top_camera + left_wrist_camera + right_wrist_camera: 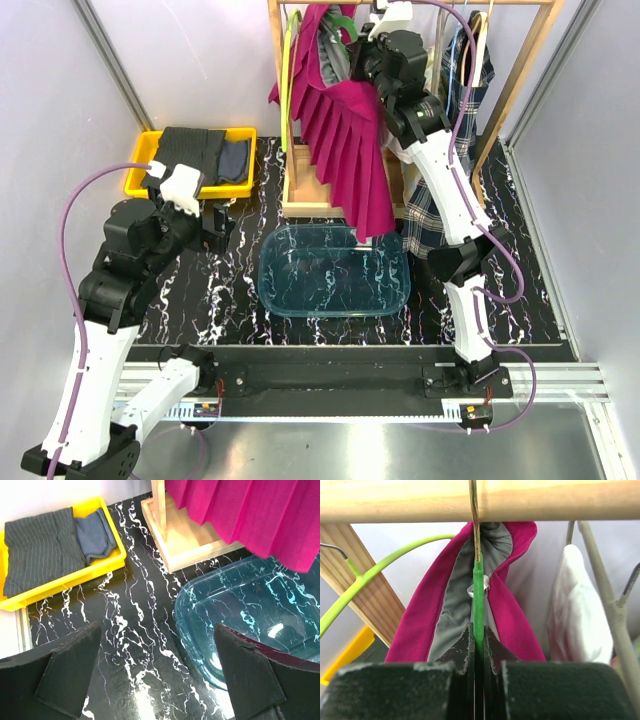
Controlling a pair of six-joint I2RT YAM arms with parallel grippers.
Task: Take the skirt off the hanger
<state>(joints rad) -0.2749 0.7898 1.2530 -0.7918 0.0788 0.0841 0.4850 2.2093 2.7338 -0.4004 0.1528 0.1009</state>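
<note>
- The magenta pleated skirt (345,140) hangs high on the wooden rail (480,500) at the back of the table, its pleats fanning down and to the right.
- Its waistband, grey-lined inside, is bunched around the neck of a green hanger (478,595), whose metal hook goes up over the rail.
- The right gripper (478,635) sits directly below that hook, with the waistband draped on either side just beyond its tips.
- Its two dark fingers are pinched together on the hanger's thin green stem; no cloth seems caught between them.
- A second, pale-green hanger (385,562) hangs to one side of it, and a white garment (575,610) to the other.
- The skirt's lower hem dangles over the far edge of a clear blue-tinted tub (335,270) on the black marbled table (200,290).
- A plaid garment (430,215) hangs at the rack's right end, behind the right arm.
- The left gripper (157,650) hovers high over the table, well apart from the skirt, fingers spread wide with nothing between them.
- Beyond it, a yellow tray (140,165) holds folded dark clothes (190,150).
</note>
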